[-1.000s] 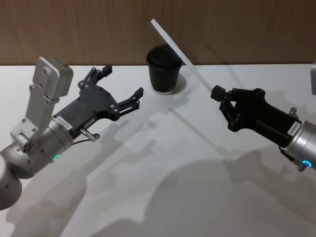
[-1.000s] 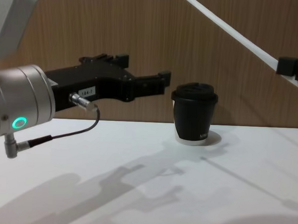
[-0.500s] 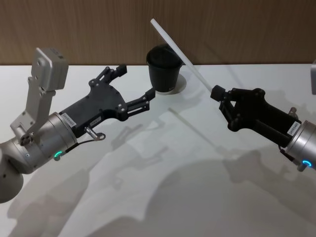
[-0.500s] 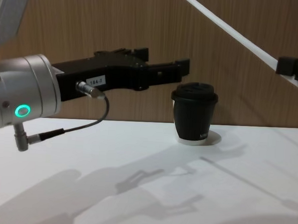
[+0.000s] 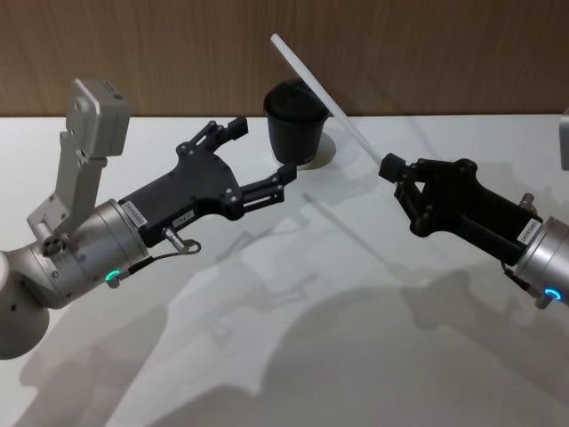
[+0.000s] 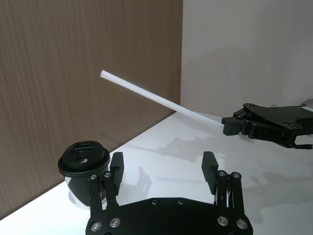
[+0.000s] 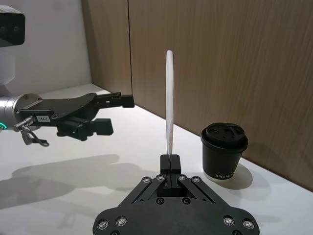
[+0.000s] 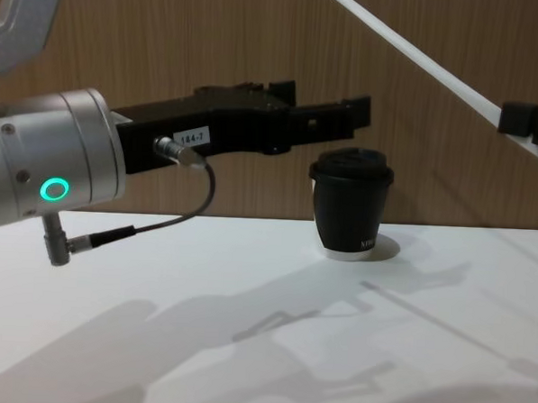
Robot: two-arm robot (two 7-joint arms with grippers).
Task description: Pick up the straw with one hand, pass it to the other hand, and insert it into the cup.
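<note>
1. Your right end effector (image 5: 388, 167) is clamped on the lower end of the straw (image 5: 327, 100), raised above the table (image 5: 356, 294) on the robot's right side. Gripping near one end leaves most of the white shaft bare for the other arm to take.
2. The straw slants upward toward the robot's left, its free tip well above the height of the cup (image 5: 298, 133) and touching nothing. That tilt seems meant to offer the shaft across the gap between the arms.
3. Your left end effector (image 5: 260, 149) is spread wide and empty, in the air near the cup's left side, with its fingers pointing toward the straw. The wide opening should give a thin target some margin.
4. The cup stands upright with its lid on at the back of the table, by the wooden wall. It is apart from both arms, leaving the handover space free.
</note>
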